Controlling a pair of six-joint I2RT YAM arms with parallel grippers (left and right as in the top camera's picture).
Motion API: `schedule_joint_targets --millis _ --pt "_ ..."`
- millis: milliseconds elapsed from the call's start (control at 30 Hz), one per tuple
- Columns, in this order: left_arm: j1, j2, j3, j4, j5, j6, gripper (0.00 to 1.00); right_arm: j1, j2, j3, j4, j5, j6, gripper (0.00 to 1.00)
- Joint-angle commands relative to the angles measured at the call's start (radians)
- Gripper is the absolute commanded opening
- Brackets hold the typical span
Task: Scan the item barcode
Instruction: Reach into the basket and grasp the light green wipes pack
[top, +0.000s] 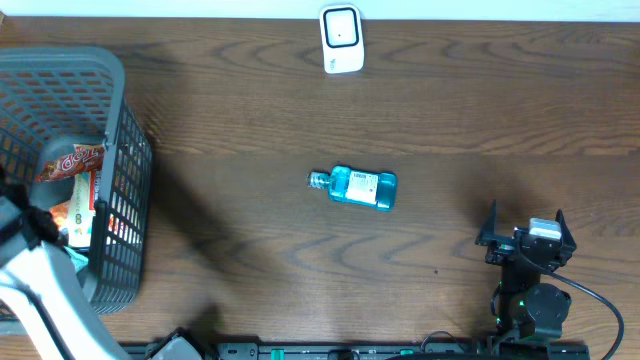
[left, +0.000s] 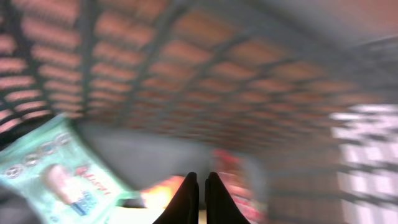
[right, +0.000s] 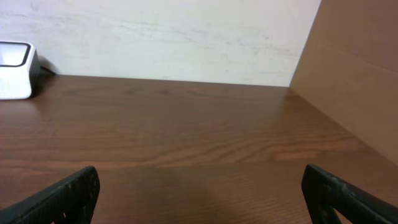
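Bottle (top: 355, 187) is see-through blue plastic with a pale label. It's lying on its side on the wood-grain table (top: 250, 110), ahead and well left of the right gripper (top: 526, 218), whose jaws are wide apart. Left gripper (left: 201, 186) jaws are pressed together inside the grey mesh basket (top: 125, 170), with a glossy green packet (left: 50, 168) to their left, all blurry.

One blue bottle (top: 355, 187) lies mid-worktop (top: 480, 110). One white scanner (top: 342, 40) stands at the far edge. One grey basket (top: 125, 190) sits at the left edge and holds at least three packets (top: 72, 160); their exact number cannot be told. There are two grippers: the left gripper (left: 200, 180) and the right gripper (top: 527, 220).
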Motion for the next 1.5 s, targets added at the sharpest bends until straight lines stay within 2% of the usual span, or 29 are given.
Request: schedule_joint_targets --millis 0,100,133,200,267,300,400,467,567,767,833,933,1067,1133,1200,1333,1400,1467 --pt "0.001 -0.128 0.037 -0.03 0.118 0.056 0.08 0.005 -0.002 -0.001 -0.004 0.002 -0.011 0.99" --pt "0.001 -0.15 0.037 -0.08 0.063 0.056 0.08 0.005 -0.002 -0.001 -0.004 0.002 -0.011 0.99" --pt "0.001 -0.144 0.037 -0.101 0.041 0.056 0.17 0.005 -0.002 -0.001 -0.004 0.002 -0.011 0.99" --pt "0.001 -0.111 0.037 -0.136 0.011 0.056 0.52 0.005 -0.002 -0.001 -0.004 0.002 -0.011 0.99" --pt "0.001 -0.057 0.037 -0.143 0.01 0.05 0.76 0.005 -0.002 -0.001 -0.004 0.002 -0.011 0.99" --pt "0.001 -0.022 0.037 -0.146 0.01 0.028 0.83 0.005 -0.002 -0.001 -0.004 0.002 -0.011 0.99" --pt "0.002 0.097 0.037 -0.184 0.015 -0.088 0.85 0.005 -0.002 -0.001 -0.004 0.002 -0.011 0.99" --pt "0.008 0.171 0.037 -0.273 0.014 -0.231 0.86 0.005 -0.002 -0.001 -0.004 0.002 -0.011 0.99" --pt "0.023 0.246 0.036 -0.371 0.012 -0.359 0.91 0.005 -0.002 -0.001 -0.004 0.002 -0.011 0.99" --pt "0.074 0.317 0.009 -0.398 -0.02 -0.371 0.93 0.005 -0.002 -0.001 -0.004 0.002 -0.011 0.99" --pt "0.099 0.318 -0.011 -0.382 -0.03 -0.371 0.97 0.005 -0.002 -0.001 -0.004 0.002 -0.011 0.99" --pt "0.127 0.318 -0.045 -0.352 -0.03 -0.371 0.97 0.005 -0.002 -0.001 -0.004 0.002 -0.011 0.99" --pt "0.143 0.318 -0.115 -0.284 -0.031 -0.37 0.94 0.005 -0.002 -0.001 -0.004 0.002 -0.011 0.99" --pt "0.143 0.318 -0.168 -0.218 -0.03 -0.362 0.68 0.005 -0.002 -0.001 -0.004 0.002 -0.011 0.99" --pt "0.143 0.318 -0.192 -0.19 -0.03 -0.344 0.46 0.005 -0.002 -0.001 -0.004 0.002 -0.011 0.99" --pt "0.143 0.318 -0.207 -0.184 -0.031 -0.344 0.26 0.005 -0.002 -0.001 -0.004 0.002 -0.011 0.99" --pt "0.143 0.318 -0.207 -0.183 -0.031 -0.344 0.12 0.005 -0.002 -0.001 -0.004 0.002 -0.011 0.99" --pt "0.143 0.318 -0.207 -0.179 -0.03 -0.329 0.07 0.005 -0.002 -0.001 -0.004 0.002 -0.011 0.99"
